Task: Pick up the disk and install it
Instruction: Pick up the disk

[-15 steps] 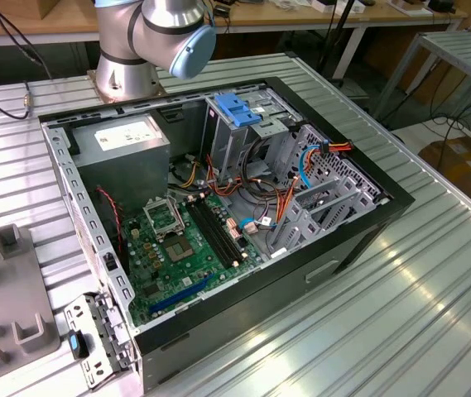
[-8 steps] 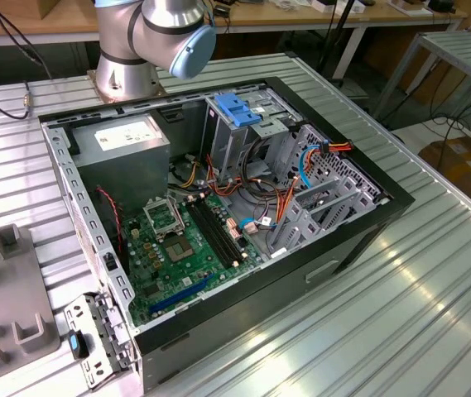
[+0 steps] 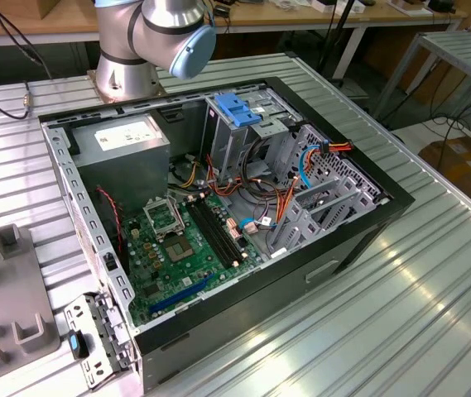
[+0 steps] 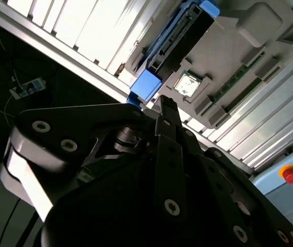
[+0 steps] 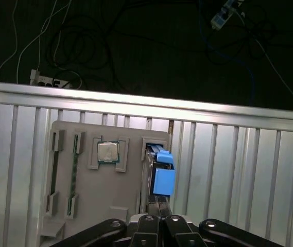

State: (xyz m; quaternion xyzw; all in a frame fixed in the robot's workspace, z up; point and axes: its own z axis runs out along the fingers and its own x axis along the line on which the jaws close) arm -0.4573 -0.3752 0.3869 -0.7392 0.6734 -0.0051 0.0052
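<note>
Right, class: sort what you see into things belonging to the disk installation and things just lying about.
Belonging: disk, gripper, open computer case.
Lying about: processor chip, memory stick, both in the grey tray.

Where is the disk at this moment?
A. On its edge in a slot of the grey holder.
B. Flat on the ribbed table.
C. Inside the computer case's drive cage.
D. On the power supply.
A: in the first wrist view the disk stands on edge in a slot of the grey holder, beside the processor chip.
</note>
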